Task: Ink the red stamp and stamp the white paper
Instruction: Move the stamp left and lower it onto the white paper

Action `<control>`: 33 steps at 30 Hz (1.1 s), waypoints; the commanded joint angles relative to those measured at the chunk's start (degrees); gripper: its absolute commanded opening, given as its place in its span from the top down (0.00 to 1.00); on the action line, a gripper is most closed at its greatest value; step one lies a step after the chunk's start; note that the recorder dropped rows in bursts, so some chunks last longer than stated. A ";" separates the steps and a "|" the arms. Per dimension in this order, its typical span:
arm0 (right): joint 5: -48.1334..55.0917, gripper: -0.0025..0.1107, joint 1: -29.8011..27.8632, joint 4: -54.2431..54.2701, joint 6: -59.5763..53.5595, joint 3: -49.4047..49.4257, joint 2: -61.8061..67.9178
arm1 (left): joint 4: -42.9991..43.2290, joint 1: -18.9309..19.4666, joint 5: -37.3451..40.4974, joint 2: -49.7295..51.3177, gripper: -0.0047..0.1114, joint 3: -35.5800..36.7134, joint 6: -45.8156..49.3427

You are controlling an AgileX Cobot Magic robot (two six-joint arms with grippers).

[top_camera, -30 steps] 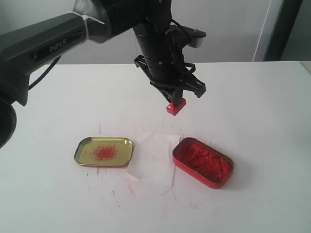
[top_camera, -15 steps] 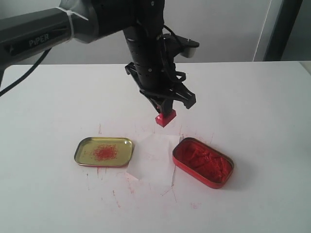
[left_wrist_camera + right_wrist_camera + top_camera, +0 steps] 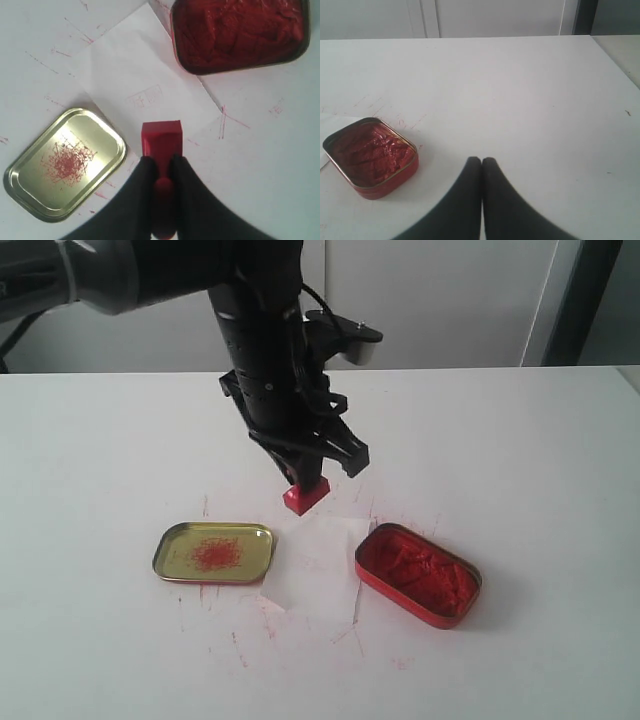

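The left gripper (image 3: pixel 160 163) clamps the red stamp (image 3: pixel 161 139) above the white paper's (image 3: pixel 131 75) edge; the right gripper's (image 3: pixel 481 162) jaws sit together.

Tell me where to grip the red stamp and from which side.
Grip the stamp by its narrow handle, from above, as the left gripper does now. The handle points up and fits between the jaws, while the wider square base faces down towards the paper and has to stay clear for inking and pressing.
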 commanded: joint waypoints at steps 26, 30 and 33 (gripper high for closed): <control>-0.73 0.98 -0.15 -0.40 -0.08 0.24 -0.22 | -1.76 -0.14 -26.74 1.30 0.96 20.85 -0.01; -0.73 0.98 -0.15 -0.40 -0.08 0.24 -0.22 | -1.66 -0.14 -27.64 2.39 0.96 20.85 -0.01; -0.73 0.98 -0.15 -0.40 -0.08 0.24 -0.22 | -1.42 -0.14 -27.77 2.91 0.96 20.75 -0.01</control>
